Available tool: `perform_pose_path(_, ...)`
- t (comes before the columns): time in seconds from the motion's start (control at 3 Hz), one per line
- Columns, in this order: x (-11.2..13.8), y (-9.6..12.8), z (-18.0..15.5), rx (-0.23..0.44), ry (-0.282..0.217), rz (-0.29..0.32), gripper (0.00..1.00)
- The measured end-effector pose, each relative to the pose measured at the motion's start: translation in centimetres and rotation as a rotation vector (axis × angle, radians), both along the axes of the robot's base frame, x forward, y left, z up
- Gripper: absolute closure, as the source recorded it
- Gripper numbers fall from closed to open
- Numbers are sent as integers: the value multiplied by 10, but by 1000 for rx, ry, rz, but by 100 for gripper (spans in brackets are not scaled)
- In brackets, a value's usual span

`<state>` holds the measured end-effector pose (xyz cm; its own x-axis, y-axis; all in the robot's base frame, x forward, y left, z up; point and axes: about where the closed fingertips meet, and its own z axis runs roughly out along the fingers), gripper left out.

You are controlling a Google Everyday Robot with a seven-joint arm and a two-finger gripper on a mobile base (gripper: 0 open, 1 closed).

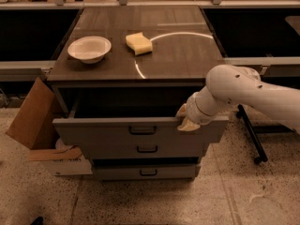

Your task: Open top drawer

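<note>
The top drawer (103, 132) is a wide grey front with a small dark loop handle (142, 131). It stands pulled out from the cabinet, with a dark gap showing behind its front. My gripper (185, 118) is at the right end of the drawer's top edge. One tan fingertip (182, 110) sits behind the front panel and the other sits in front of it, opening around the edge. The white arm reaches in from the right.
Two shorter grey drawers, the middle one (147, 149) and the bottom one (148, 172), sit closed below. On the cabinet top (178, 55) are a white bowl (89, 48) and a yellow sponge (138, 43). A cardboard box (30, 116) leans at the left. A black stand leg (251, 132) is at the right.
</note>
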<state>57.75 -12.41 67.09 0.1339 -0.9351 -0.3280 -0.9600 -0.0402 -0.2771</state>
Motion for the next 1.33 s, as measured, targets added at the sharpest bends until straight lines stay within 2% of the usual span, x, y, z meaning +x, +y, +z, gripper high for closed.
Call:
perform_pose_path(0.67,-1,2,-2,0,4,4,14)
perform_pose_path(1.0,-1,3,-3,0,6,6,0)
perform_pose_path(1.33,-1,3,-3,0,6,6,0)
